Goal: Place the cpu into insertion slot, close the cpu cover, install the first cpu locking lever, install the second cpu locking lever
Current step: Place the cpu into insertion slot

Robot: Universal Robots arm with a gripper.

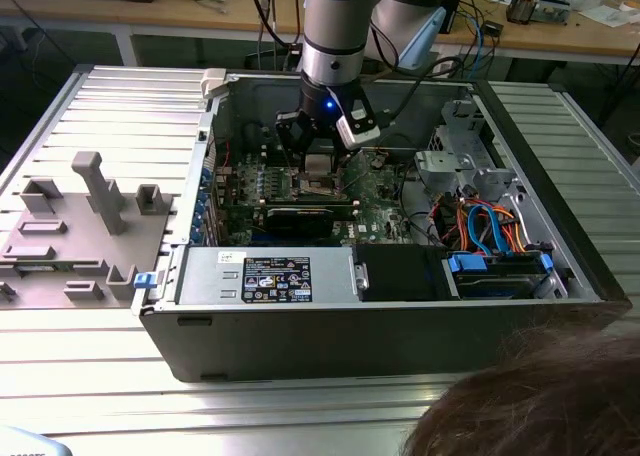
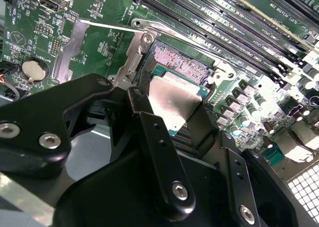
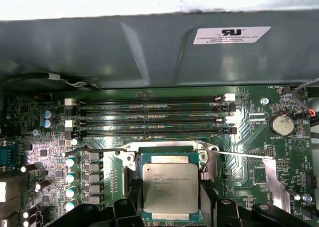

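Second wrist view: cpu (image 2: pixel 174 100), a thin, stiff, light chip with a smooth metal top, pinched by two opposite edges in the gripper (image 2: pixel 169 112), directly over the socket (image 2: pixel 182 62). Likely slippery and fragile underneath, so the edges look like the only safe hold. Not visible: the chip's underside, and whether it touches the socket's pin bed.
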